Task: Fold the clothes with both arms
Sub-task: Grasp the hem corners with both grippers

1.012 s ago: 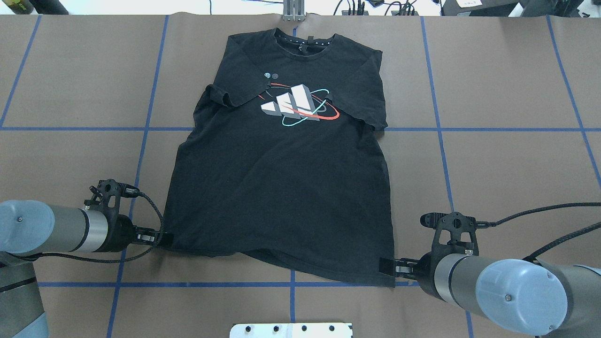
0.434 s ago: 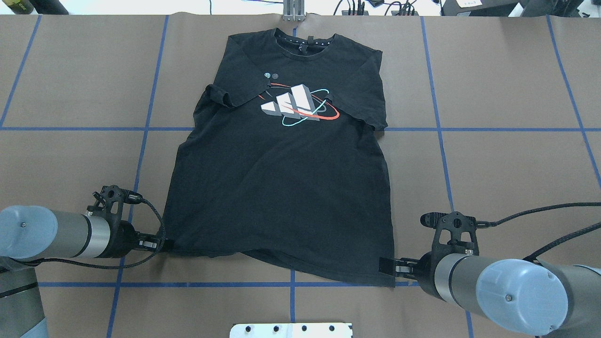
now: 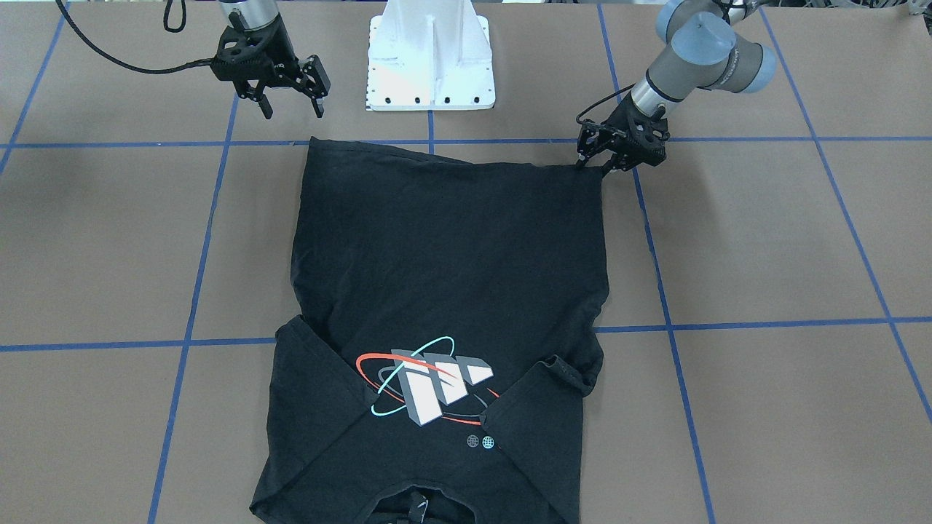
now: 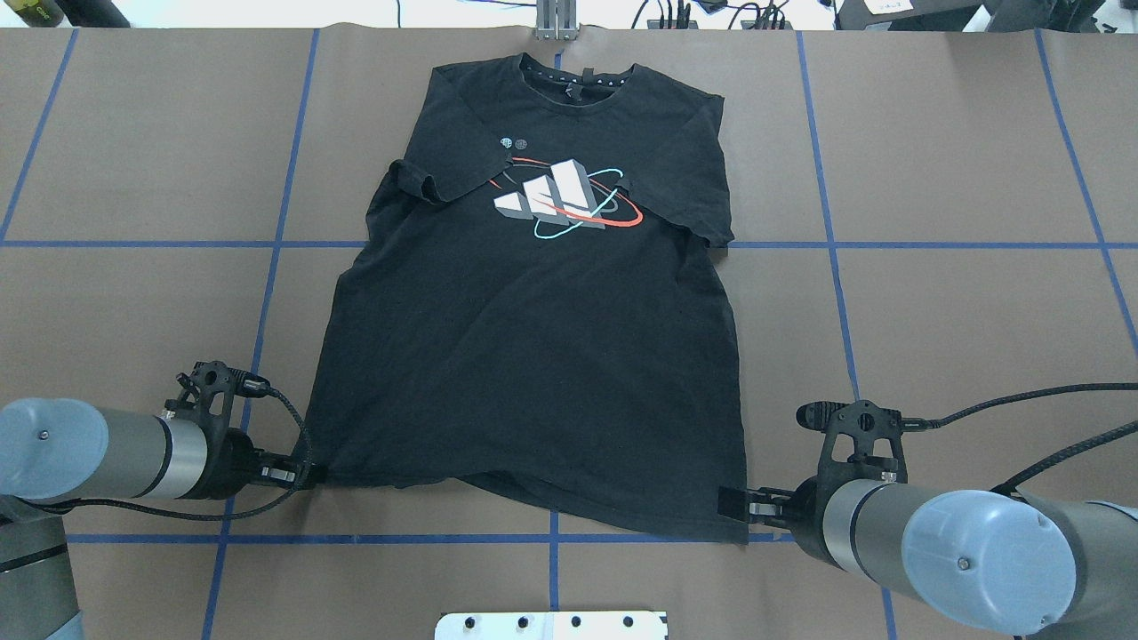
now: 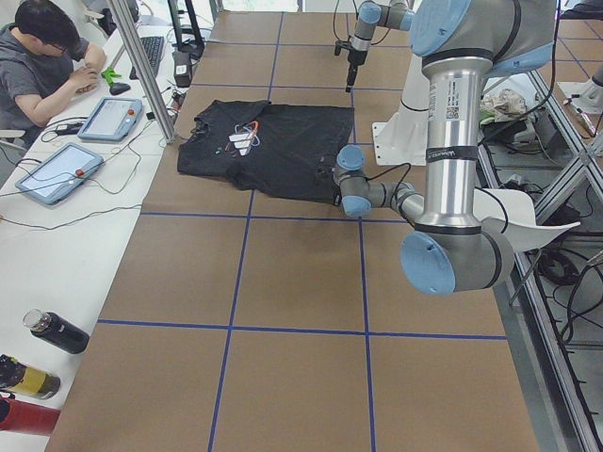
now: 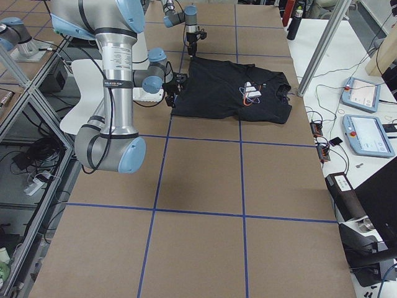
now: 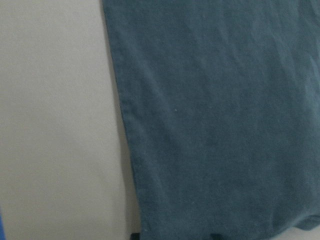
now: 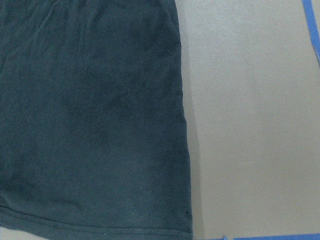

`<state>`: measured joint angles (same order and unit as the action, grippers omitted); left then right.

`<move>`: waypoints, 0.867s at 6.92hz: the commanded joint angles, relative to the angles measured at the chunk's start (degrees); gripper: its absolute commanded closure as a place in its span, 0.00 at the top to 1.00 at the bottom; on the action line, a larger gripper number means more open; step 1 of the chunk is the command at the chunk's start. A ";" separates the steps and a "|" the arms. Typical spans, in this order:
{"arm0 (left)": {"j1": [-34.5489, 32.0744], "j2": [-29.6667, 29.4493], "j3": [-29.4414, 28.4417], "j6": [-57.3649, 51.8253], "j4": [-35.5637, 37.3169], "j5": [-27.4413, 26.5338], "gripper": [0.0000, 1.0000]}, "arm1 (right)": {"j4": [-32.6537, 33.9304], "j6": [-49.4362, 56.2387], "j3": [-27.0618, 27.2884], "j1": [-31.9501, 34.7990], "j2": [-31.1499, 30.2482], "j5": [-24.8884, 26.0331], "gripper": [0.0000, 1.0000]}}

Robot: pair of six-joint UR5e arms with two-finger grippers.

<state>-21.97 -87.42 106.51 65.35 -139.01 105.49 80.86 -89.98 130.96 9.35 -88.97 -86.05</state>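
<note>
1. Black T-shirt [image 4: 533, 356] lies flat and print-up in the middle of the brown desk [image 4: 960, 311]. The collar is at the far edge from the robot, and both sleeves are flipped in over the chest.
2. The print [image 4: 564, 204] is three white blocks with a red ring and a teal ring looped round them. No words in it that I can see.
3. Two tiny round badges [image 4: 513, 142] sit just beside the print, and there are white marks inside the collar. All too small to read.
4. Left claw [image 4: 307, 476] is down at the hem corner on the robot's left. Its fingers are about half open, closing on the cloth, and the corner is drawn to a point.
5. Right claw [image 3: 293, 113] is spread wide near the other hem corner, holding nothing.
</note>
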 commanded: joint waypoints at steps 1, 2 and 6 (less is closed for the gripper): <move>0.17 1.02 0.27 -0.84 -0.03 0.32 0.38 | 0.00 -0.02 0.00 -0.04 -0.06 0.00 1.00; 0.17 1.11 0.45 -0.84 -0.03 0.33 0.22 | 0.00 -0.02 0.00 -0.04 0.03 -0.09 1.00; 0.17 1.20 1.85 -0.75 0.06 0.41 0.00 | 0.00 -0.02 -0.17 -0.04 -0.15 -0.09 1.00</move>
<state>-21.82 -86.26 107.63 64.57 -138.99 105.84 80.86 -90.00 130.93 9.32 -89.05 -86.10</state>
